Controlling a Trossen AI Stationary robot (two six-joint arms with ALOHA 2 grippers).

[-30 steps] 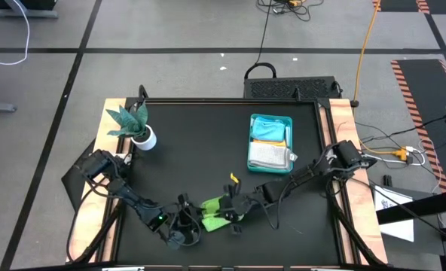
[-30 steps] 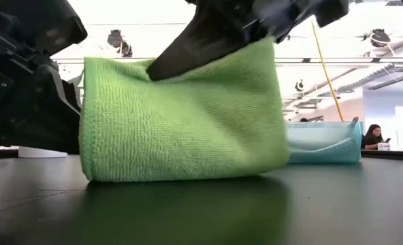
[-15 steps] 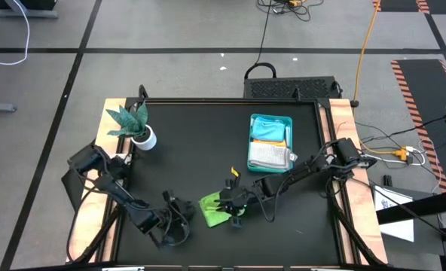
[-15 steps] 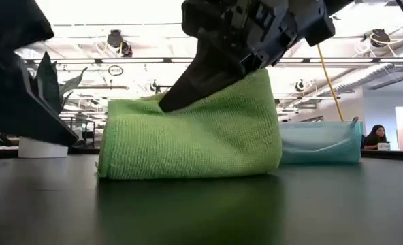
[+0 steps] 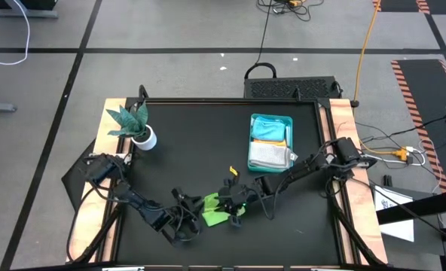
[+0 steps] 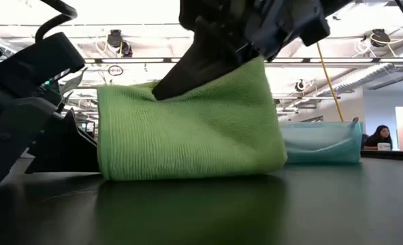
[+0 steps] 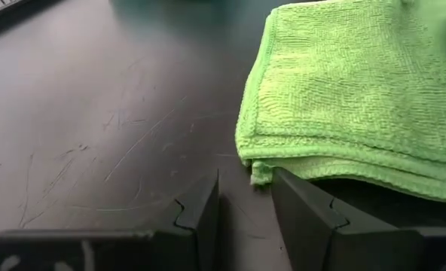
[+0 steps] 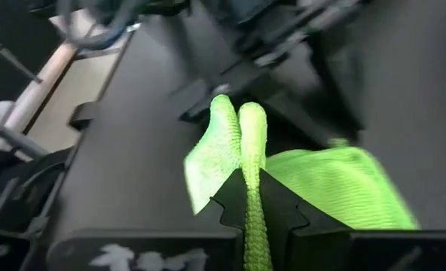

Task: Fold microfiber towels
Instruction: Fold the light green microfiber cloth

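The right gripper has its fingers clamped on the lime green towel (folded, near the surface's front edge); the left gripper's fingers stand apart beside its corner.

A grey floor crossed by dark seam lines surrounds the bench, which has a black top and pale wooden side rails. An orange cable and a black cable trail across the floor, near a hazard-striped mat. In the low view, a bright ceiling with pipes and hanging fixtures stretches back, and a person sits far off.
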